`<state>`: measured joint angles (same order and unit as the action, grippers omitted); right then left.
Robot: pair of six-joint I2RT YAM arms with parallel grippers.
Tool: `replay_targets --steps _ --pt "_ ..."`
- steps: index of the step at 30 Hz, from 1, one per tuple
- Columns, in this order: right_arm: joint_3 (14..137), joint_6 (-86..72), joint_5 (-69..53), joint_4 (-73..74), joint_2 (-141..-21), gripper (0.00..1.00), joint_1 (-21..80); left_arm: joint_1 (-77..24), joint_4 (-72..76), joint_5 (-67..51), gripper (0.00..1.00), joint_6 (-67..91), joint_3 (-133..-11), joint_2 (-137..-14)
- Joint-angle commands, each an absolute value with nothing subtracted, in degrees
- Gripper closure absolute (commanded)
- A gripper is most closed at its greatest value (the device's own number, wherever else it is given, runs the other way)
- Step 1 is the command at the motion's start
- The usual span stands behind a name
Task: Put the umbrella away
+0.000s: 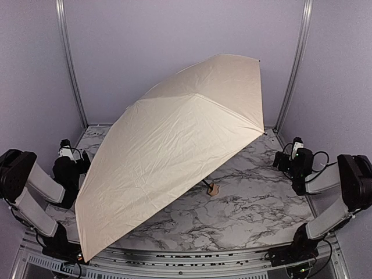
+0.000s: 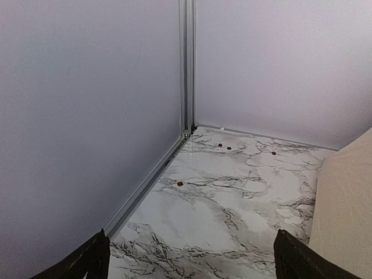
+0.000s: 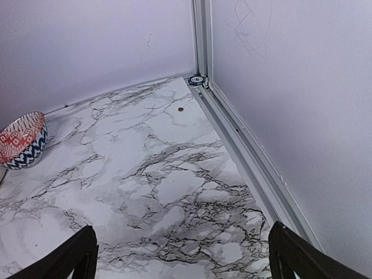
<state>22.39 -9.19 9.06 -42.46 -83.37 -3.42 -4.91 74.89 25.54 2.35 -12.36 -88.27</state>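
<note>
Nearest the camera in the top view, we find the left base (image 1: 57,249) and right base (image 1: 290,256) at the near edge of the table (image 1: 256,209). Both arms are folded back at the sides. The left gripper (image 2: 190,250) has its fingers spread wide with nothing between them. It faces the far-left corner, and the canopy's edge shows at the right of its wrist view. The right gripper (image 3: 183,244) is likewise spread and empty, facing the far-right corner, well apart from the handle (image 1: 213,189). Between the arms lies the umbrella (image 1: 180,139), fully open and tilted. Its near-left rim is down by the table's front edge, just beside the left arm, and its far rim is raised toward the back wall. The handle sits low at mid-table, at or near the marble; we cannot tell whether it touches. Only a short piece of shaft shows, the rest being hidden under the fabric. A patterned bowl (image 3: 22,139) appears at the left of the right wrist view; we do not see it from above. We judge the task as not yet begun, since the canopy is spread and neither gripper is in contact with the umbrella. Left to do, by our estimate: grip the umbrella, collapse the canopy, shorten the shaft, roll the fabric, and stow it. No storage place shows in these views.
</note>
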Motion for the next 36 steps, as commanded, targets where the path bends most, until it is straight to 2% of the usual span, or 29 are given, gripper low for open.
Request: replay_targets --steps 1,9,12,14,16,18,21,26,27,29,32,34,36 --pt "22.61 -9.07 8.64 -44.52 -83.35 0.01 -3.16 -4.61 74.97 25.75 0.01 2.43 -12.67 -87.89" --pt "23.47 -9.02 8.52 -42.86 -81.3 0.0 -3.16 -4.59 74.97 25.64 0.01 2.44 -12.59 -87.82" --pt "22.33 -9.19 7.68 -42.81 -77.05 0.0 -3.12 -4.73 71.56 25.66 0.01 1.53 -12.67 -82.25" --pt "22.7 -8.97 1.34 -41.33 -73.93 0.0 -3.2 -4.75 60.74 29.62 0.01 3.73 -15.47 -75.44" --pt "24.03 -8.52 -9.17 -40.58 -72.73 0.0 -2.93 -4.67 58.3 31.8 0.01 3.44 -17.22 -71.94" --pt "27.02 -7.82 -13.65 -37.95 -73.24 0.07 -0.45 -4.92 56.2 31.09 0.01 3.6 -19.74 -69.1" --pt "34.31 -0.64 -14.4 -28.5 -75.53 0.09 11.29 -6.31 46.01 32.01 0.01 7.58 -24.29 -63.21" --pt "49.63 8.04 -18.22 -10.57 -85.57 0.08 29.58 -12.66 28.79 41.12 0.01 3.35 -35.9 -55.3" --pt "53.03 9.02 -18.01 -8.13 -88.58 0.06 32.39 -14.25 26.44 42.68 0.01 2.3 -37.49 -54.1" --pt "60.53 10.58 -16.78 -4.19 -94.98 0.01 36.4 -16.82 22.68 44.4 0.01 1.18 -39.92 -51.08" --pt "70.46 11.87 -15.95 -0.26 -104.81 0.0 39.45 -19.18 17.13 44.84 0.01 2.78 -41.72 -47.55" --pt "77.02 13.31 -15.46 3.53 -110.52 0.04 40.47 -19.87 11.9 43.08 0.02 6.13 -43.35 -45.07" --pt "82.38 14.44 -15.65 6.74 -114.55 0.13 41.21 -19.94 8.26 41.92 0.03 8.56 -43.79 -42.64"
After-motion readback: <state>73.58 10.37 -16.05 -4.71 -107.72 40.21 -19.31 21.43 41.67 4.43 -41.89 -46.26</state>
